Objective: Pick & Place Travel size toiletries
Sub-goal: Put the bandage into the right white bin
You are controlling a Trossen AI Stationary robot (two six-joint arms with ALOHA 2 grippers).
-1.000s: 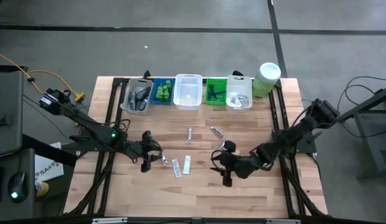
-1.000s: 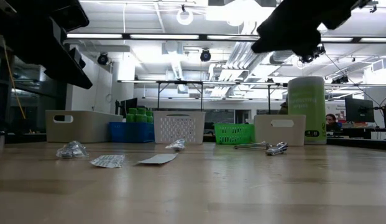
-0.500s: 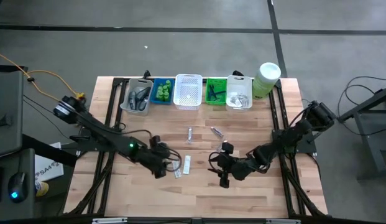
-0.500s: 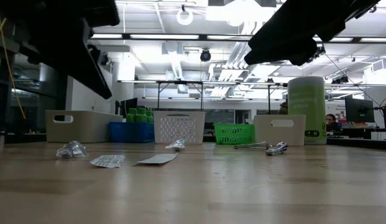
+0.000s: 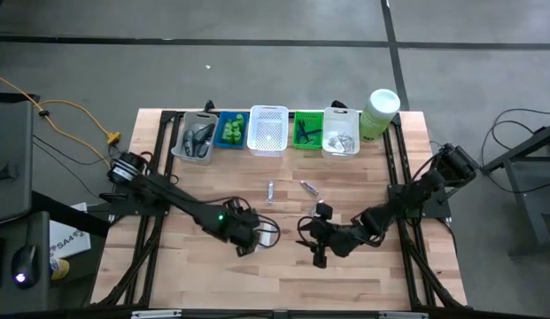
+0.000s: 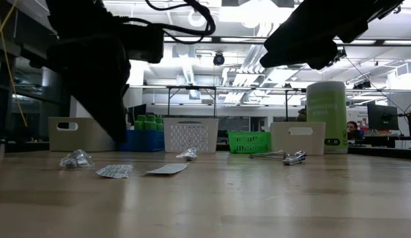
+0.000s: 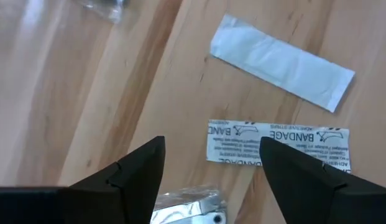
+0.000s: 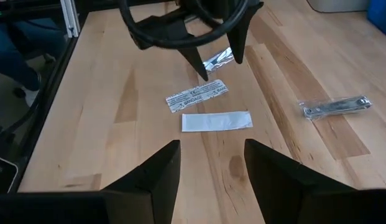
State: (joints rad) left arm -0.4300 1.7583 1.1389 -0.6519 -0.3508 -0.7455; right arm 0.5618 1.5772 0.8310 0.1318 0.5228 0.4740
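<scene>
From above, the left gripper [image 5: 259, 236] hides what lies under it. Its wrist view shows wide-open, empty fingers [image 7: 133, 171] over a printed sachet [image 7: 278, 145], a plain sachet [image 7: 281, 63] just beyond. The right gripper [image 8: 208, 163] hovers part-open, empty.

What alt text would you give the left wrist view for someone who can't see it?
The left gripper hangs open over the wooden table, its fingers either side of a printed bandage sachet. A plain white sachet lies beyond it, a silvery foil packet nearer.
</scene>
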